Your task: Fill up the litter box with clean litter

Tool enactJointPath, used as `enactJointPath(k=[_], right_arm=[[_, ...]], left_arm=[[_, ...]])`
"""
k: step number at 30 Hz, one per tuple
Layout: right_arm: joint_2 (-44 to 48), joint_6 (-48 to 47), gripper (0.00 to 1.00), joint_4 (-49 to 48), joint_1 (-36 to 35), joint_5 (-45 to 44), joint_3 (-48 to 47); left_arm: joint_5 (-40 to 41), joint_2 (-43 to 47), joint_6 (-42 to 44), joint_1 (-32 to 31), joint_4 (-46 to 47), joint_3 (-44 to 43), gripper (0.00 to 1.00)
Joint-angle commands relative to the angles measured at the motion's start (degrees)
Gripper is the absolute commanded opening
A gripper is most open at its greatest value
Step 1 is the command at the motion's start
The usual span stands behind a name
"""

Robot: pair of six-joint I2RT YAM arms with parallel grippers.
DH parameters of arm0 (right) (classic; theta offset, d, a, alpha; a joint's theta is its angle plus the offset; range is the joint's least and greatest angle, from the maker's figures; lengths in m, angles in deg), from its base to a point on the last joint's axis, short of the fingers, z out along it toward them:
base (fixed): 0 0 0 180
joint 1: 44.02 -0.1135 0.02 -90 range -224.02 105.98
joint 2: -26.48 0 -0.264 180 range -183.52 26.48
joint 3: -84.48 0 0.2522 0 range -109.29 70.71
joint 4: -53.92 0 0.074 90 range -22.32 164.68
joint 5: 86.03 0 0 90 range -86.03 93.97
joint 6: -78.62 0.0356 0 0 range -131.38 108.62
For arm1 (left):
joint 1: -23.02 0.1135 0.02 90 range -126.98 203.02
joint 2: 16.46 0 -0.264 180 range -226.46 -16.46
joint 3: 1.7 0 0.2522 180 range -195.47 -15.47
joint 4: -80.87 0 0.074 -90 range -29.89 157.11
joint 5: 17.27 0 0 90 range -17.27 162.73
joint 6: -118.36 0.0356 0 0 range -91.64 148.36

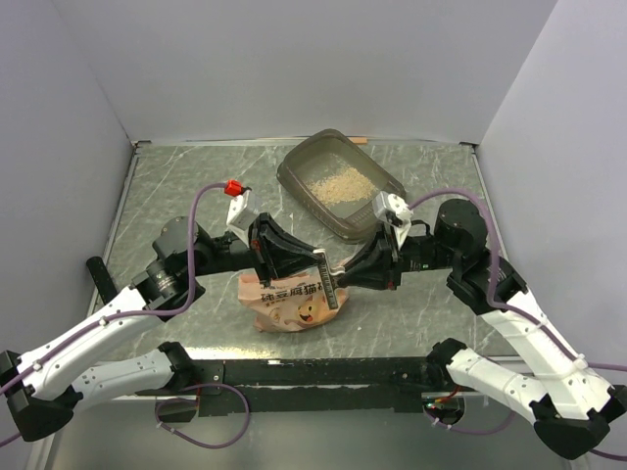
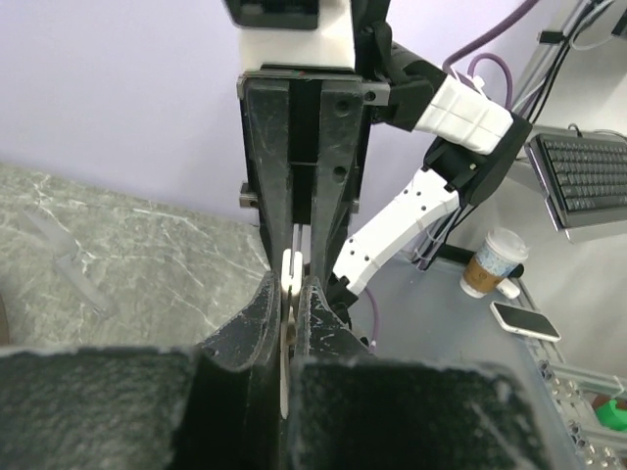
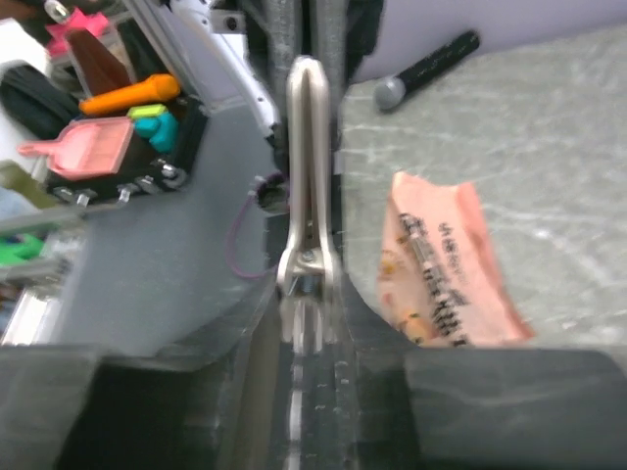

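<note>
The grey-brown litter box stands at the back of the table, a shallow layer of pale clean litter in it. The orange-pink printed bag lies flat in front of both grippers, also seen as the bag in the right wrist view. Above it a slim silver clip-like tool spans between the grippers. My left gripper is shut on one end, which shows edge-on as a thin pale strip. My right gripper grips the other end, fingers tight against it, blurred.
White enclosure walls close in the marbled table on three sides. Off the table's edge lie a pink scoop and an orange tool. A coffee cup, a phone and a keyboard sit on a side bench.
</note>
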Motion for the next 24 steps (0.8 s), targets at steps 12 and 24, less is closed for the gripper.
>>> enactJointPath(k=[12,24], right_arm=[[0.97,-2.64,0.0,2.95,-1.34,-10.4,-2.79],[-3.08,-10.73,0.0,15.61,-1.25,-22.45,-10.35]], left_arm=[[5.91,5.11,6.96,0.18,-10.04,-2.81,0.59],[26.65,6.35,22.43,0.18,-31.93,3.16,0.53]])
